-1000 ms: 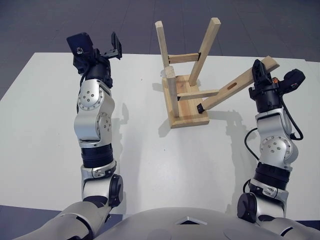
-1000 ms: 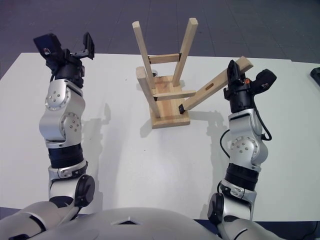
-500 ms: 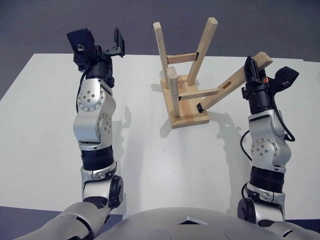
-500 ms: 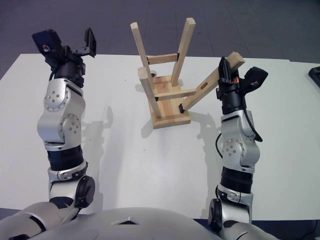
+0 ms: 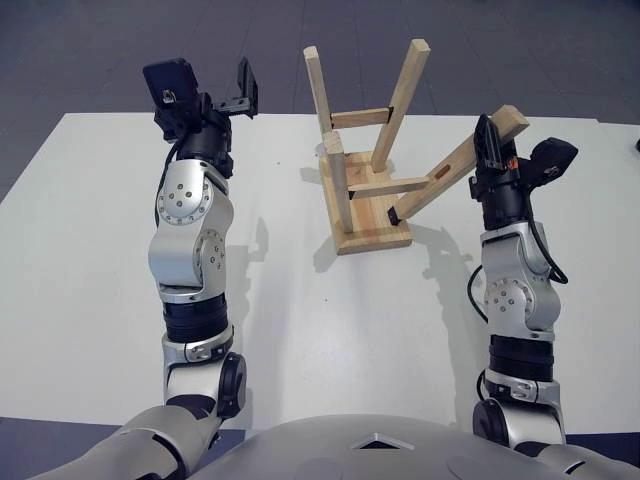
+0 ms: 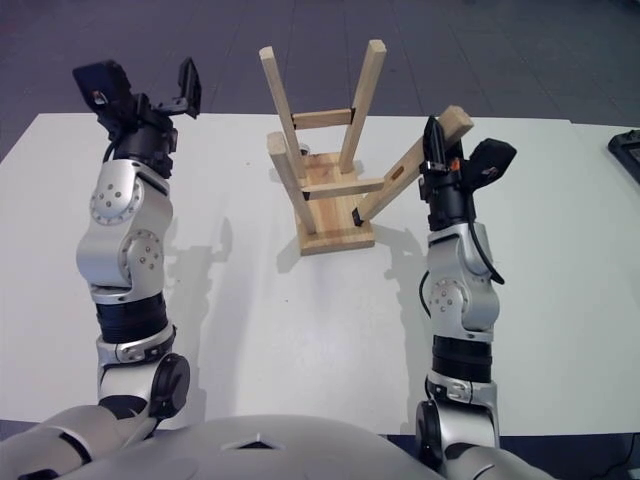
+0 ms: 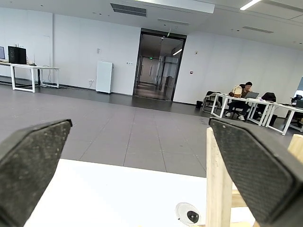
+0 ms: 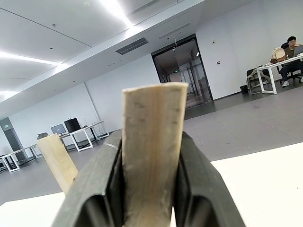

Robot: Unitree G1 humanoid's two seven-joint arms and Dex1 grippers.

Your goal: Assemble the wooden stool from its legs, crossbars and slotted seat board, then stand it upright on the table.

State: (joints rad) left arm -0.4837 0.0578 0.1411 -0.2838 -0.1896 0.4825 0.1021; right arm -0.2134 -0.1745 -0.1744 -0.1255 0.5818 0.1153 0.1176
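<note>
right tool (image 5: pixel 487 140) pinching leg (image 5: pixel 448 172), now nearer stool (image 5: pixel 372 232) | left tool (image 7: pixel 139 125) spread

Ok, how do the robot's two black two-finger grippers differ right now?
The left gripper is wide open and empty; the right gripper is shut on a slanted pale wooden leg. The left is apart from the upturned stool; the right is at it. Both are raised above the white table.
</note>
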